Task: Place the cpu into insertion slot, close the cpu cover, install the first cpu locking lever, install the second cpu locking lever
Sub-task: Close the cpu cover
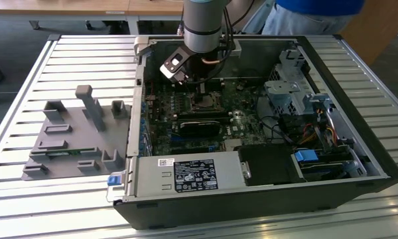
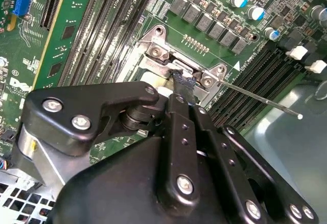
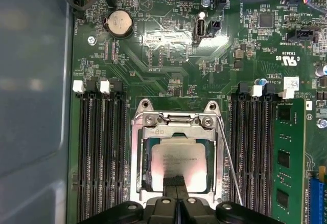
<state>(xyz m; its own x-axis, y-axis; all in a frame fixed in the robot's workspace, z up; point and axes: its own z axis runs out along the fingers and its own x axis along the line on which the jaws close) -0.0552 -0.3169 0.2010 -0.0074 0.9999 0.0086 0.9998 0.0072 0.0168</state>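
On the slatted metal desk, a grey moulded fixture with blocky uprights stands to the exterior view's left of the open black computer case. The arm reaches down into the case.

In the first wrist view, long black memory slots flank the insertion slot on the glossy green board. The cpu, a flat square with a pale, faintly shiny face, sits in the slot. The cpu cover, a thin silver frame, lies flat around it.

The end effector has its matte black fingers pressed together on nothing. Its tip hangs just over the chip's edge, and whether it touches I cannot tell. Beside it, a thin steel locking lever stands free.
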